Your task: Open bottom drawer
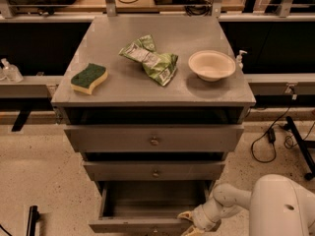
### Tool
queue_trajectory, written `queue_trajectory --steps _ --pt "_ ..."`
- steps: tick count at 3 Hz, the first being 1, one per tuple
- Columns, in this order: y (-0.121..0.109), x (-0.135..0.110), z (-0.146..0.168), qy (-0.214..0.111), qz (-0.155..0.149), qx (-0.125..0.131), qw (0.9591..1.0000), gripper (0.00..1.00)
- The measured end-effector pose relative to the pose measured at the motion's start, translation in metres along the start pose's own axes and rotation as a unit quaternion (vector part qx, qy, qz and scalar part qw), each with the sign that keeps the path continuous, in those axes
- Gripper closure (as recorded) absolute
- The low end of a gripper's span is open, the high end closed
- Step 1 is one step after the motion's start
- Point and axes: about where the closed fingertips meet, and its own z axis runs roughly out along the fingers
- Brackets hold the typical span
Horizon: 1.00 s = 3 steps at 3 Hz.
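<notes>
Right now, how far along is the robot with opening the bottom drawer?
Done: the bottom drawer is pulled well out, with its bare inside showing below the middle drawer. In hand: the gripper sits at the right end of the drawer's front, though I can't tell if it is touching. Left: probably little, perhaps a final pull and then backing away.
</notes>
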Motion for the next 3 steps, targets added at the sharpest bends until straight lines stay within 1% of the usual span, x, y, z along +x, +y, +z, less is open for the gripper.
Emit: queue_trajectory --steps 1,2,3 --pt "-0.0006 0.0001 -0.0003 0.0 0.0 0.0 1.0 0.88" --pt "-0.0005 0.0001 -0.0003 0.0 0.0 0.0 1.0 0.98" --pt "-0.0013 0.0 -0.0009 0.0 0.0 0.0 1.0 0.77"
